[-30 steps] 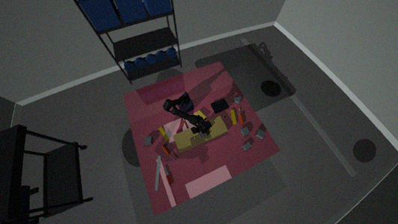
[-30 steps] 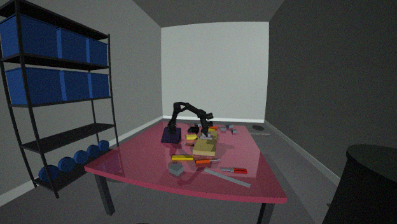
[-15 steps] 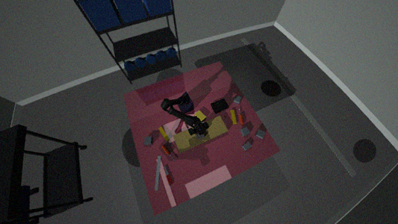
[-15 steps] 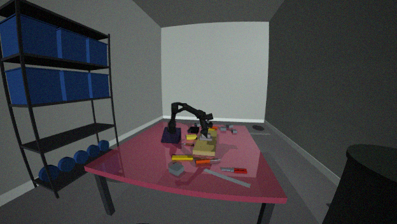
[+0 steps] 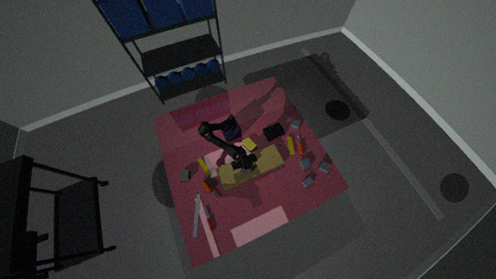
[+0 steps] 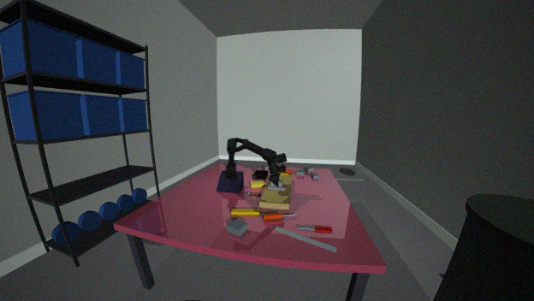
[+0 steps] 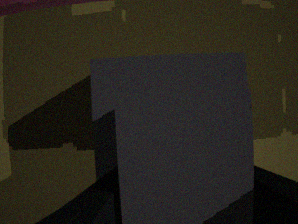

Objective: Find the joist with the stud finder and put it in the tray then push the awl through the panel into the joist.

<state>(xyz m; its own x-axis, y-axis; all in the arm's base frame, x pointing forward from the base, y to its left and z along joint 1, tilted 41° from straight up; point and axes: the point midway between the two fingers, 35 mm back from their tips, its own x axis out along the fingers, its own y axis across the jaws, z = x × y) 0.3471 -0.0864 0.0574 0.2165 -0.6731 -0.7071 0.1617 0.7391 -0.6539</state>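
My gripper is shut on the stud finder, a grey block that fills the middle of the wrist view. It is at the top of the floor panel, near the panel's middle; I cannot tell whether it touches. The panel is a long yellowish board. The black tray stands to the left of the panel's far end in the exterior view. A small thin tool, perhaps the awl, lies beside the panel on the arm-base side. The joist is hidden.
A yellow block lies between the arm base and the panel. Near the panel's ends lie yellow bars, orange-handled tools and grey blocks. A grey strip and a red-handled tool lie farther out.
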